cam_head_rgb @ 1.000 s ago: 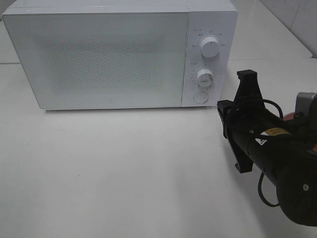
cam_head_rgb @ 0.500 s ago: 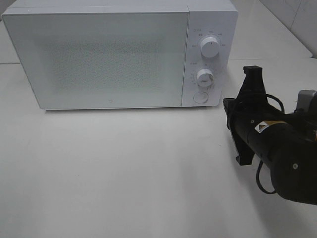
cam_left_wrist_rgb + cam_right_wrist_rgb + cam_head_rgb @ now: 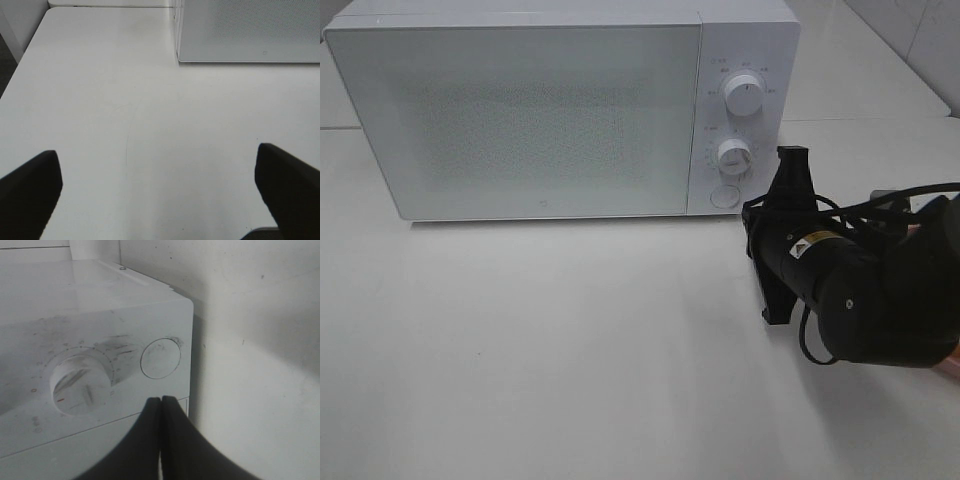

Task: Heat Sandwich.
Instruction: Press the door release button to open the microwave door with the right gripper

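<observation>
The sandwich is out of view. A white microwave [image 3: 540, 120] stands at the back of the table with its door closed. My right gripper [image 3: 750, 215] is shut with nothing in it and sits just right of the microwave's lower front corner. In the right wrist view its closed fingertips [image 3: 161, 402] point at the round button [image 3: 160, 358] beside the lower knob [image 3: 80, 385]. My left gripper [image 3: 160, 190] is open and empty over bare table near the microwave's left corner [image 3: 177, 50]. It does not show in the exterior view.
The control panel carries an upper knob [image 3: 744, 95], a lower knob [image 3: 734, 154] and the round button [image 3: 723, 196]. A pinkish sliver [image 3: 952, 368] shows behind the right arm at the view's edge. White table [image 3: 550, 340] stretches in front of the microwave.
My right arm has swung left toward the microwave's control panel, and its fingers have finished closing. The left gripper stays open.
</observation>
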